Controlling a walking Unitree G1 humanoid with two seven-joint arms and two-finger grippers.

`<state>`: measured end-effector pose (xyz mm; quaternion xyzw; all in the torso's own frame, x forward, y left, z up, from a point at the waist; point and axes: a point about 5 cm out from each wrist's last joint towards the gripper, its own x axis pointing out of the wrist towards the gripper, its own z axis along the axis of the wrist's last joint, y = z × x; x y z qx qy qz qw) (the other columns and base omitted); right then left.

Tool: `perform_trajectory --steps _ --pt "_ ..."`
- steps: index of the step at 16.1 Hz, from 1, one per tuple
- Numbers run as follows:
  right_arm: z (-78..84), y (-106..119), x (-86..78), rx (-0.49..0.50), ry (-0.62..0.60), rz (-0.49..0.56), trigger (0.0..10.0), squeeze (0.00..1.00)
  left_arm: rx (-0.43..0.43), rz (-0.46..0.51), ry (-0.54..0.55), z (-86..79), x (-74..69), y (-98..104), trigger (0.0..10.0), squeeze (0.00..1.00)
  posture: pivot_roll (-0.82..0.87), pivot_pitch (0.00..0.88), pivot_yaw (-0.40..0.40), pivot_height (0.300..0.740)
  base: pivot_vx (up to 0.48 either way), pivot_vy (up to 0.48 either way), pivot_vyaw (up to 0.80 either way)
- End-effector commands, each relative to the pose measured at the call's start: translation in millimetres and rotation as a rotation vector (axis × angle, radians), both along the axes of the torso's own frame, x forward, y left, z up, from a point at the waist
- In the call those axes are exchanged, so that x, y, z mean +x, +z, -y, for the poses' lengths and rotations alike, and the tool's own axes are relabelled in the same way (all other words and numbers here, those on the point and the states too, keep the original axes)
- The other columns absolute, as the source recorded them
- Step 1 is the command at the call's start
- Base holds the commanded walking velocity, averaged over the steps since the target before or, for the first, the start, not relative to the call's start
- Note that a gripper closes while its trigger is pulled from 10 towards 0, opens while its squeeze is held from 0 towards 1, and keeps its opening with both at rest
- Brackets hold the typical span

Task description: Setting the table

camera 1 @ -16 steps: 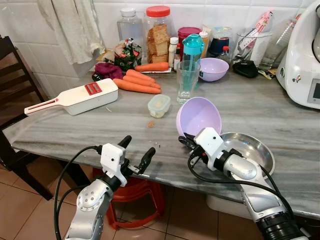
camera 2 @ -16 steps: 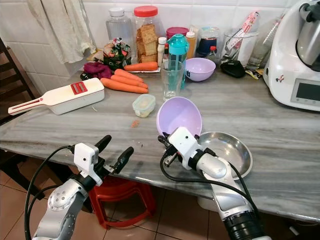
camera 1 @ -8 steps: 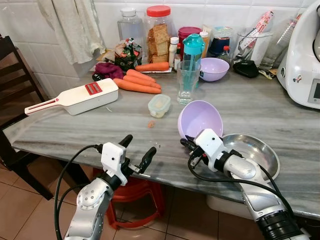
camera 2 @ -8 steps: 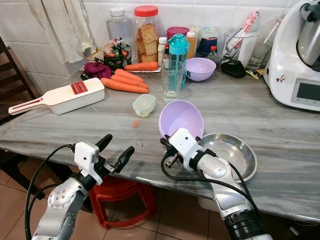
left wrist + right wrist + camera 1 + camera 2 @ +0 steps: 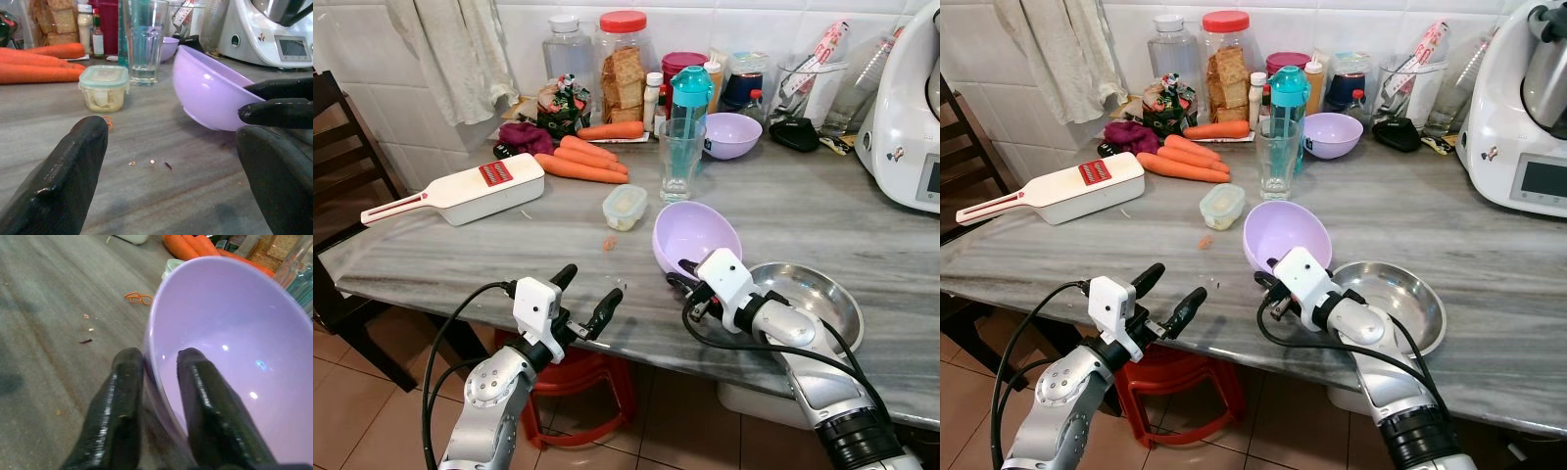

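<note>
My right gripper [image 5: 684, 276] is shut on the near rim of a lilac plastic bowl [image 5: 697, 235], one finger inside and one outside [image 5: 128, 401]. The bowl tilts toward me, its base low over the marble table [image 5: 460, 250] beside a steel bowl [image 5: 808, 294]. In the right wrist view the lilac bowl [image 5: 234, 347] sits between my fingers. My left gripper [image 5: 586, 298] hovers open at the table's front edge, left of the bowl, with nothing in it. A second, smaller lilac bowl [image 5: 731, 134] stands at the back.
A small lidded container [image 5: 625, 206] and an empty glass [image 5: 681, 157] stand just behind the bowl. Carrots [image 5: 579, 162], a white grater [image 5: 460, 191], jars and bottles crowd the back. A white kitchen machine [image 5: 906, 117] is at the right. A red stool [image 5: 573, 377] is under the table.
The lilac bowl has tipped down from nearly upright on its edge to a lower tilt, and moved slightly left away from the steel bowl. The left gripper has stayed put.
</note>
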<state>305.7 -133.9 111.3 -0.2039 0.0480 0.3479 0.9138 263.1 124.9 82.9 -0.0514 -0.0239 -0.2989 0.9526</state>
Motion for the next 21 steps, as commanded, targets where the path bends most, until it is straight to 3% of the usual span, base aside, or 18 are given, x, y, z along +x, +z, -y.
perform_trajectory --steps 1,11,14,17,21 --pt "-0.9 12 4.1 0.013 0.003 0.032 10.0 1.0 0.006 0.011 -0.012 -0.1 0.9 4 10.0 0.0 0.0 0.0 0.061 0.74 0.0 0.0 0.0" --pt "-2.0 44 0.5 0.057 -0.038 0.129 10.0 1.0 -0.005 0.012 -0.02 4.7 3.4 6 10.0 0.0 -0.02 0.0 0.059 0.74 0.0 0.0 0.0" --pt "6.8 51 -8.1 0.117 -0.145 0.205 10.0 1.0 -0.021 0.013 -0.024 3.8 3.0 7 10.0 0.0 -0.02 0.0 0.059 0.74 0.0 0.0 0.0" --pt "29.7 54 -19.1 0.176 -0.372 0.312 10.0 1.0 -0.066 0.014 -0.089 8.7 -0.3 12 10.0 0.0 -0.02 0.0 0.061 0.74 0.0 0.0 0.0" --pt "48.7 60 -30.5 0.186 -0.569 0.398 10.0 1.0 -0.076 0.011 -0.132 8.3 -1.6 16 10.0 0.0 -0.04 0.0 0.075 0.74 0.0 0.0 0.0"
